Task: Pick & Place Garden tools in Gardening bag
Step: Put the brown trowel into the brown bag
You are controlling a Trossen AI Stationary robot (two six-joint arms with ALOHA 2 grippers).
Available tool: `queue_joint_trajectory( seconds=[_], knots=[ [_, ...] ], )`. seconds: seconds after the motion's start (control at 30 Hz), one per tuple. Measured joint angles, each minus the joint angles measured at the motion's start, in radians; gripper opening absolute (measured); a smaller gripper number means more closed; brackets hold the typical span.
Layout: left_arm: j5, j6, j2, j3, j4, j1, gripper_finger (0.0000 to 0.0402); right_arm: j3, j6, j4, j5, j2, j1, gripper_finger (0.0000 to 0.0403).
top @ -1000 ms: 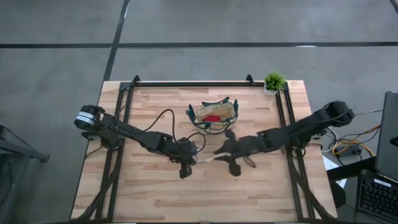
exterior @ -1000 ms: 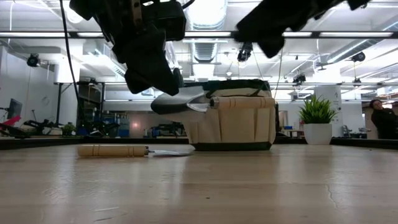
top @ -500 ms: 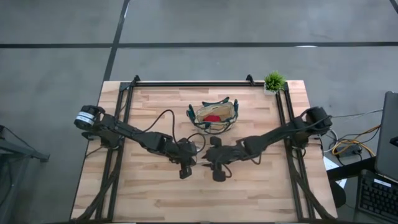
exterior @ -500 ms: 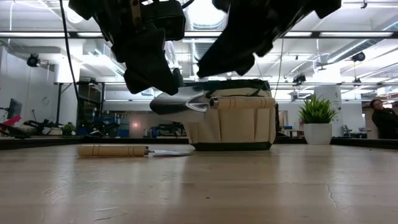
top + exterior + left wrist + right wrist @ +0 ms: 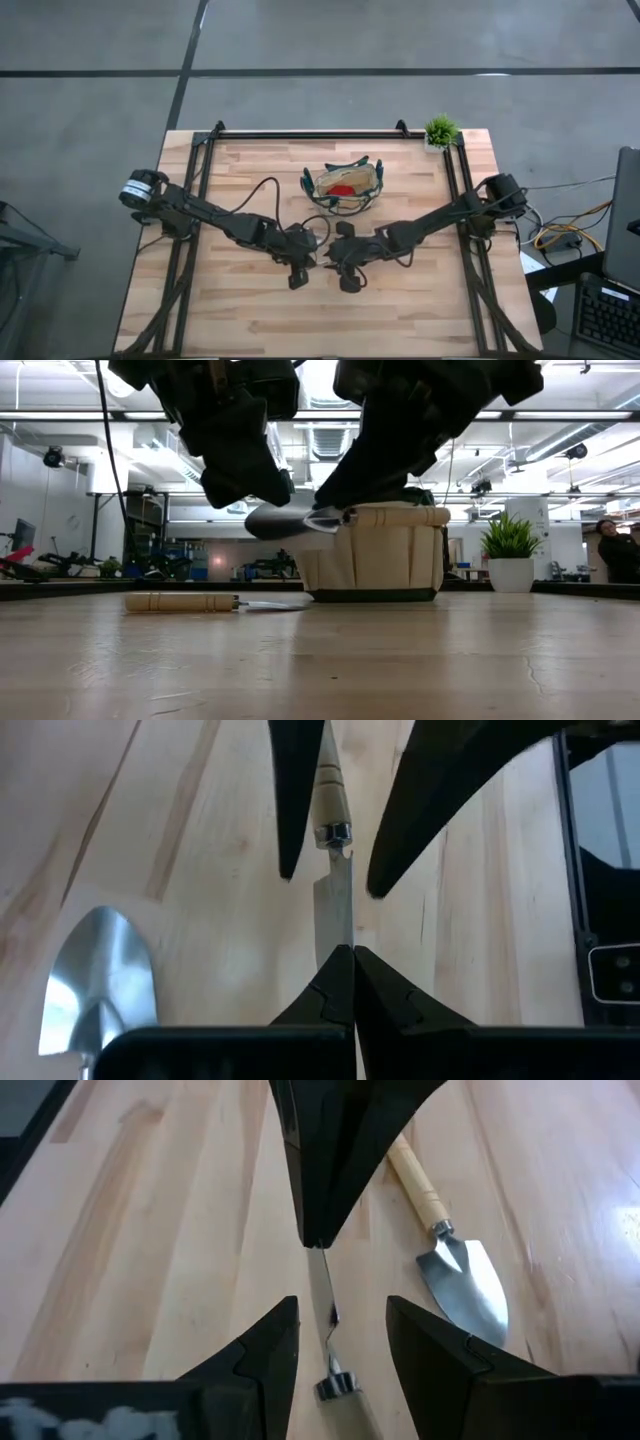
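Left wrist view: we see L gripper (image 5: pixel 353 952) clamped on a narrow tool's (image 5: pixel 335 910) blade, handle offered betw. R gripper's (image 5: pixel 340 1302) part-open jaws, prob. a handover between the arms; trowel (image 5: pixel 100 975) lies nearby.

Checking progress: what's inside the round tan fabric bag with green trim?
From above, the round tan fabric bag holds one red rounded item. Its walls and looped green handles cover the rest of the inside; the low view shows only its outer side.
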Motion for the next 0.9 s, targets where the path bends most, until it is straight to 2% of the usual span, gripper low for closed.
queue_joint_trajectory(
  seconds=[0.13, 0.53, 0.67, 0.83, 0.9],
  knots=[
    [0.0, 0.0, 0.0, 0.0, 0.0, 0.0, 0.0, 0.0, -0.001, 0.001, 0.0, 0.005, 0.0, 0.0144],
    [0.0, 0.001, 0.0, 0.0, 0.015, 0.0, 0.0, -0.001, -0.01, 0.025, -0.003, 0.005, 0.001, 0.0097],
    [0.0, 0.008, 0.0, 0.0, 0.034, 0.0, 0.0, -0.001, -0.02, 0.025, -0.026, 0.005, -0.001, 0.007],
    [-0.002, 0.027, 0.0, 0.0, 0.053, 0.001, 0.0001, -0.002, -0.023, 0.021, -0.047, 0.005, -0.002, 0.0016],
    [-0.003, 0.035, 0.0, 0.0, 0.06, 0.001, 0.0003, -0.002, -0.022, 0.021, -0.055, 0.005, -0.002, 0.0011]
  ],
)
